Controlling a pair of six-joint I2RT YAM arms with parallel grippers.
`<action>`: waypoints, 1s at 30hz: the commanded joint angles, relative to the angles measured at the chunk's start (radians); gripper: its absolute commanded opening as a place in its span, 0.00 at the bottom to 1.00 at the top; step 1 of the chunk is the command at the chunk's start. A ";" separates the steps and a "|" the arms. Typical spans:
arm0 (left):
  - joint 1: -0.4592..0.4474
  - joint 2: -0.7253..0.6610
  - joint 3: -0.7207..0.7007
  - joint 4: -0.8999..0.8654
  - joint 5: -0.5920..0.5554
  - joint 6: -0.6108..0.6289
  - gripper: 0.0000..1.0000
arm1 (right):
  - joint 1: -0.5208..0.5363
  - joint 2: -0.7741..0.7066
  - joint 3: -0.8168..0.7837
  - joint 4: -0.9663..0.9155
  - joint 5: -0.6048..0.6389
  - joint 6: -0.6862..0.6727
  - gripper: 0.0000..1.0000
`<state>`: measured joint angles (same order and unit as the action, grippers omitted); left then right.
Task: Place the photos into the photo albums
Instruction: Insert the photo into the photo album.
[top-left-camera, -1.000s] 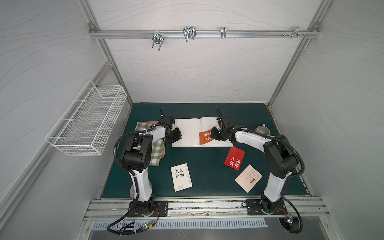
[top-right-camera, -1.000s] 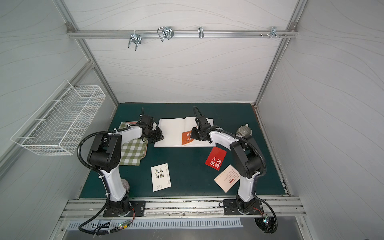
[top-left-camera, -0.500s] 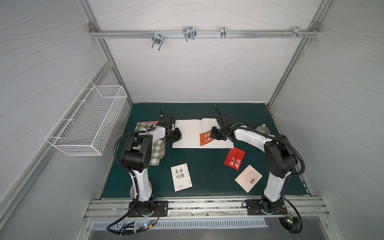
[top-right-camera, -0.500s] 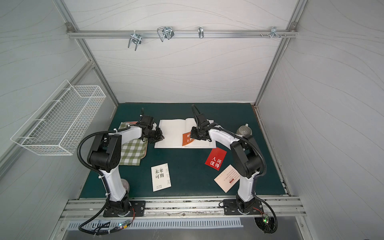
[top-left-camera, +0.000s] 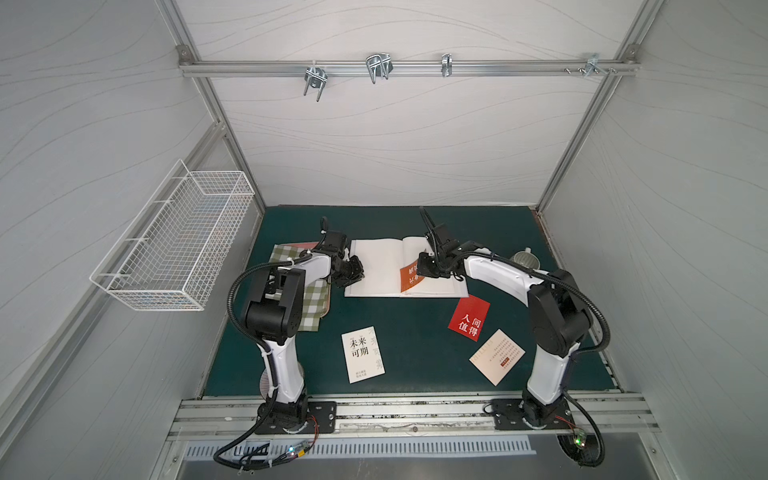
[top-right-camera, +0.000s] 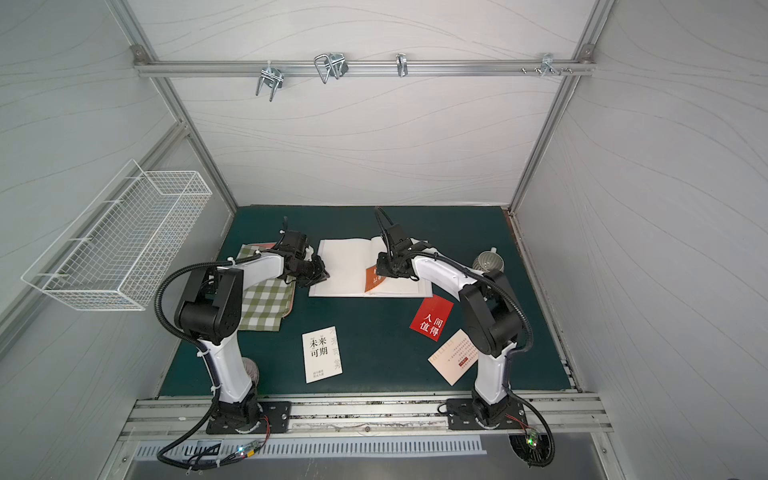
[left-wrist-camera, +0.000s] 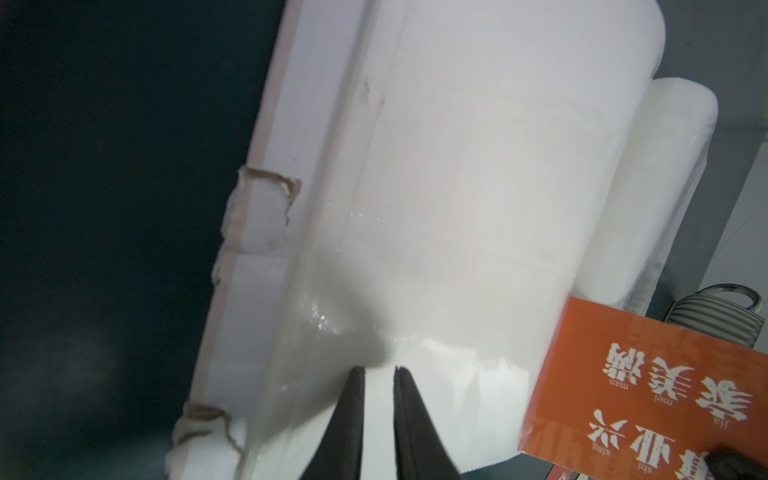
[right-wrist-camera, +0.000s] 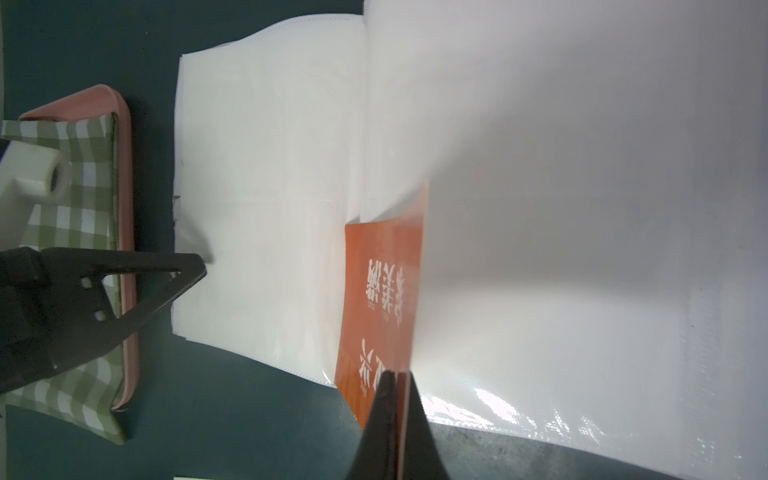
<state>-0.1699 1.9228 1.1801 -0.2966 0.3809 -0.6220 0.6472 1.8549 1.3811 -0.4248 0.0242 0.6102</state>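
The photo album (top-left-camera: 378, 266) (top-right-camera: 345, 266) lies open at the back of the green mat. My left gripper (top-left-camera: 360, 269) (left-wrist-camera: 379, 370) is at the outer edge of its left page (right-wrist-camera: 270, 166), jaws narrowly apart. My right gripper (top-left-camera: 420, 272) (right-wrist-camera: 397, 374) is shut on the near edge of the orange photo (top-left-camera: 409, 276) (left-wrist-camera: 644, 386) (right-wrist-camera: 378, 299). That photo stands tilted by the spine. The red (top-left-camera: 469, 318), white (top-left-camera: 362, 354) and cream (top-left-camera: 497, 357) photos lie flat on the mat in front.
A green-checked cloth (top-left-camera: 309, 299) on a pink tray (right-wrist-camera: 126, 187) lies left of the album, under my left arm. A ribbed mug (top-left-camera: 525, 259) stands at the back right. A wire basket (top-left-camera: 178, 237) hangs on the left wall.
My right gripper has edged slightly left with the orange photo. The left arm and the loose photos have not moved.
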 joint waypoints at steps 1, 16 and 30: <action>0.007 0.010 -0.008 0.010 0.008 -0.020 0.19 | 0.009 0.014 0.009 -0.088 0.018 -0.018 0.00; 0.007 0.028 -0.005 0.008 0.010 -0.022 0.19 | -0.029 -0.003 -0.090 0.021 -0.124 0.011 0.00; 0.007 0.011 -0.025 -0.020 -0.048 -0.005 0.19 | -0.081 -0.028 -0.197 0.167 -0.194 0.058 0.00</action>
<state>-0.1699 1.9266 1.1782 -0.2932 0.3740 -0.6289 0.5648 1.8500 1.2068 -0.2451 -0.1322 0.6456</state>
